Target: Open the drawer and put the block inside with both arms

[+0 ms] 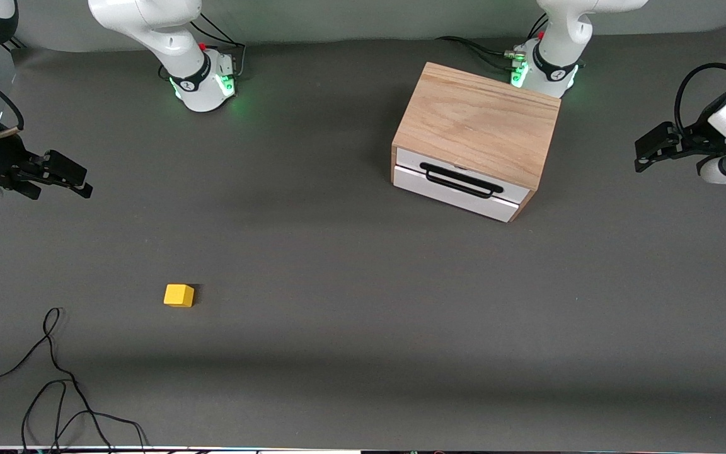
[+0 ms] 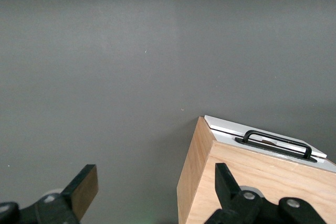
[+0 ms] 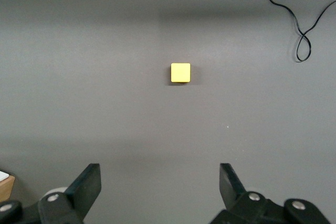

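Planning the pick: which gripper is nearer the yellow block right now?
Right. The right gripper hangs open over bare table at the right arm's end, the yellow block closer to the front camera. The left gripper, also open, is at the left arm's end, past the wooden box.

The drawer (image 1: 454, 184), white-fronted with a black bar handle (image 1: 460, 179), sits shut in a light oak box (image 1: 479, 123) standing on the tabletop (image 1: 363, 284) toward the left arm's end, turned at a slight angle. The small yellow block (image 1: 179, 295) rests flat on the tabletop, nearer the front camera and well apart from the box, toward the right arm's end.
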`<control>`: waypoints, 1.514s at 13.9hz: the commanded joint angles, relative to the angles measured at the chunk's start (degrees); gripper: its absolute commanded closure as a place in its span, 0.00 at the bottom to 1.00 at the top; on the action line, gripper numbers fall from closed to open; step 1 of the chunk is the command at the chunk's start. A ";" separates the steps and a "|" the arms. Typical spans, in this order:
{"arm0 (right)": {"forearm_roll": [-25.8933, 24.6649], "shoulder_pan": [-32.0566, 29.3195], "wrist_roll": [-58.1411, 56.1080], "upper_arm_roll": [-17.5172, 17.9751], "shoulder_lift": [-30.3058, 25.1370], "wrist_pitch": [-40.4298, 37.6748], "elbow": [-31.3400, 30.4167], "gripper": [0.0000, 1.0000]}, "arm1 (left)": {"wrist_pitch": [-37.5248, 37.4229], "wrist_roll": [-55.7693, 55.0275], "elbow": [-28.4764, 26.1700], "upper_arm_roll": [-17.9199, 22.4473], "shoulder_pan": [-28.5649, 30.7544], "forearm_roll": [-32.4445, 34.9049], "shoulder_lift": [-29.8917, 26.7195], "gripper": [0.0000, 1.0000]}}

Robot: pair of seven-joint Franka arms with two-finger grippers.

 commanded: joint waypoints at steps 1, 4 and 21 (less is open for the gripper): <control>-0.26 0.49 -1.17 -0.14 0.60 -1.02 1.56 0.00 | 0.38 0.33 -0.03 -0.14 0.28 0.16 -1.23 0.01; 0.09 0.23 -0.56 -0.49 1.73 -0.93 2.43 0.00 | 1.44 0.41 0.07 -0.14 0.36 0.16 -1.14 0.01; 0.01 0.23 -1.52 -0.58 4.03 -0.93 2.26 0.00 | -0.23 0.32 4.11 -0.14 0.63 0.07 1.84 0.01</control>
